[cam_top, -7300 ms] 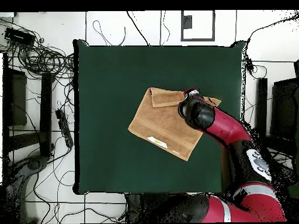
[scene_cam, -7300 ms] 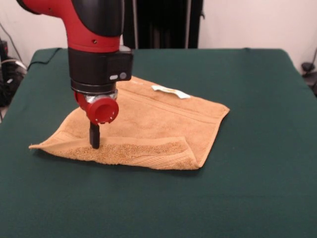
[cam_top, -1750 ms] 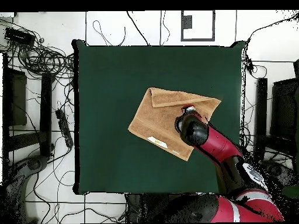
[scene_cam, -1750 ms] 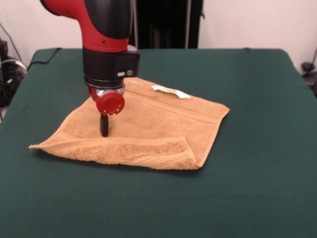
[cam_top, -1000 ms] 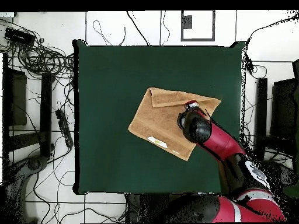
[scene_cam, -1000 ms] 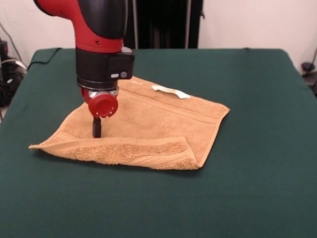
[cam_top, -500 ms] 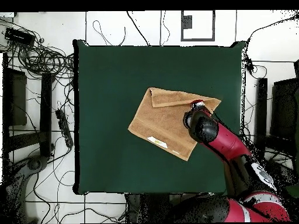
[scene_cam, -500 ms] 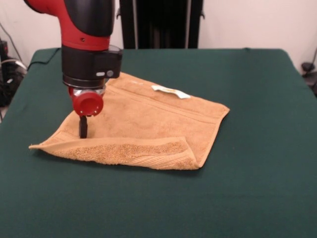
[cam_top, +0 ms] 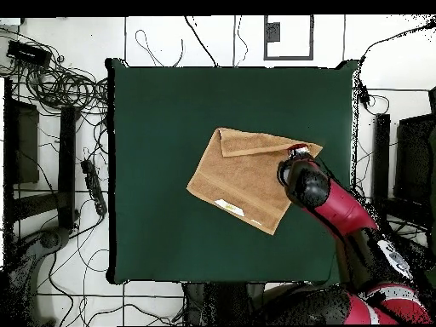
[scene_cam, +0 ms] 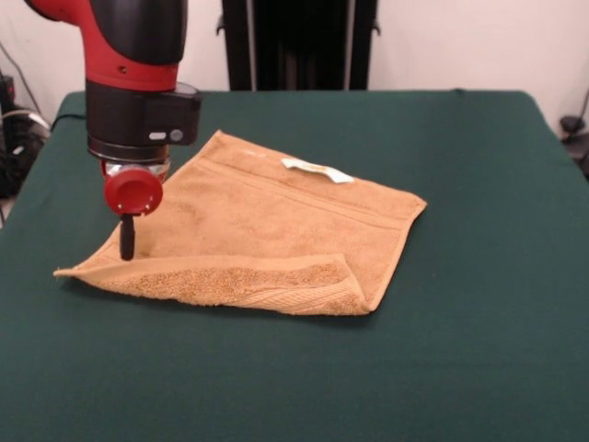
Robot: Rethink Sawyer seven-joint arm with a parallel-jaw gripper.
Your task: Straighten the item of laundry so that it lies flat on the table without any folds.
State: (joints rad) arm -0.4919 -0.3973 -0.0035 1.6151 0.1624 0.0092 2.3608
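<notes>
Front view: the orange-tan terry towel (scene_cam: 267, 235) lies a little left of the middle of the green-covered table (scene_cam: 479, 350), its white label (scene_cam: 316, 168) on the far edge; the greater part is spread, but a long band along the near edge is folded back over the top, ending in a doubled corner (scene_cam: 354, 285) at the lower right, so the task is judged unfinished, with this fold left to be opened. The gripper (scene_cam: 126, 238) hangs over the towel's left corner, tip just above or touching the cloth beside the fold; only one dark, narrow tip shows, and whether it is parted or closed cannot be told, nor whether it holds any cloth. The table cloth around the towel is smooth and carries nothing else; behind the towel stand a pale wall and dark upright equipment, with cables left of the table. Overhead view: the towel (cam_top: 247, 174) sits right of the table's (cam_top: 153, 170) centre, turned at an angle, its folded flap (cam_top: 255, 141) along the upper edge and the label (cam_top: 226, 204) on the opposite, lower edge. The gripper (cam_top: 295, 152) is over the towel's right corner, mostly hidden beneath the red arm. Around the table the floor is pale and tiled, with cables (cam_top: 60, 85) left of the towel's side and dark stands on either side
</notes>
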